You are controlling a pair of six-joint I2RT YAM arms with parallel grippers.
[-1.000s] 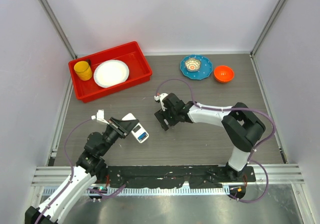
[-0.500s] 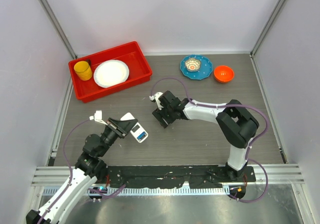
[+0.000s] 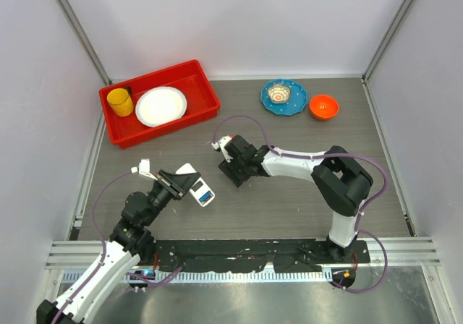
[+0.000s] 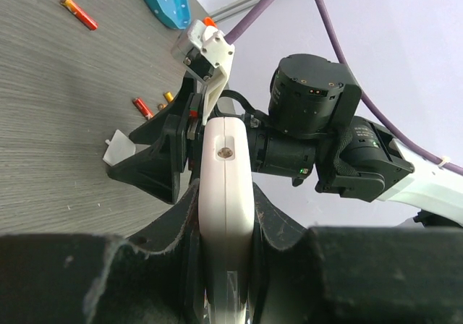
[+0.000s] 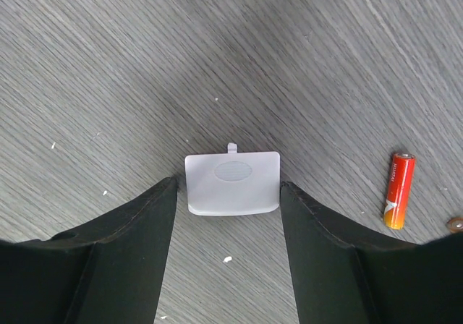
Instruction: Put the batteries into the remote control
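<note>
1. Remote control (image 4: 226, 186) sits broad side up at the near left, clamped between the left fingers (image 4: 177, 223).
2. Right fingers (image 5: 130, 230) stand apart, straddling a white cover (image 5: 232, 184) that lies flat on the surface (image 5: 108, 64).
3. One orange battery (image 5: 398, 190) lies near that cover, not touching it.

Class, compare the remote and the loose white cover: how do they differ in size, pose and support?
The remote is long and thick; the cover is small, thin, nearly square. The remote is clamped in the left hand; the cover lies flat on the table between the open fingers of the right hand. Both look white.
</note>
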